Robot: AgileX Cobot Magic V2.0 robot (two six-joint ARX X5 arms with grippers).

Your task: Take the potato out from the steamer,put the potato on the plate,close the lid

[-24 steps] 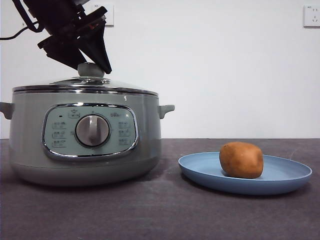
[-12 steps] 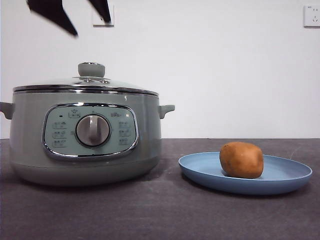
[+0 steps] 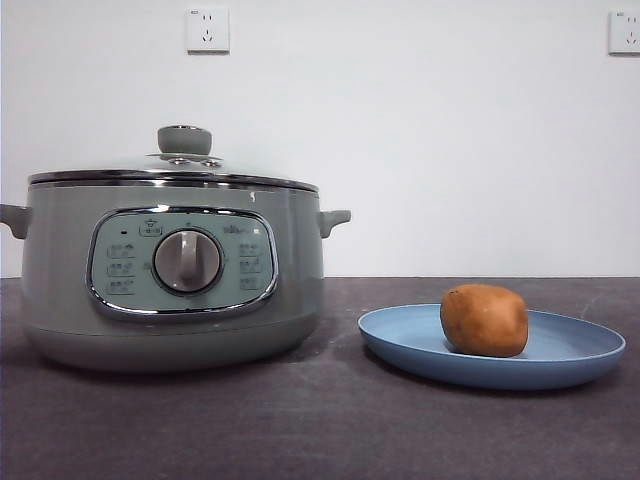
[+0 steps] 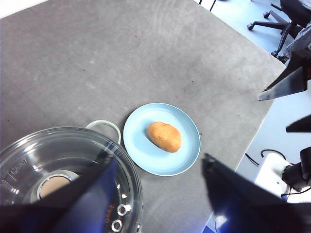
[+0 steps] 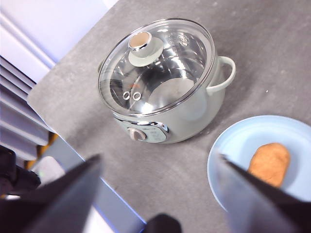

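Note:
The sage-green steamer (image 3: 170,280) stands on the left of the table with its glass lid (image 3: 175,172) seated on the rim. An orange-brown potato (image 3: 484,320) lies on the light-blue plate (image 3: 560,355) at the right. From high above, the left wrist view shows the lid (image 4: 63,170), the plate (image 4: 141,150) and the potato (image 4: 164,136), with my left gripper (image 4: 155,191) open and empty. The right wrist view shows the steamer (image 5: 194,111), lid (image 5: 155,68), plate (image 5: 233,160) and potato (image 5: 270,163) far below my open right gripper (image 5: 158,182). Neither gripper appears in the front view.
Two wall sockets (image 3: 207,29) hang on the white wall behind. The table's edge (image 4: 252,141) lies near the plate, with office chairs (image 4: 279,19) on the floor beyond. Bare grey tabletop (image 4: 97,63) stretches past the steamer and plate.
The gripper that was at the lid knob rose up and out of the front view. The lid stays on the steamer; potato and plate are unmoved.

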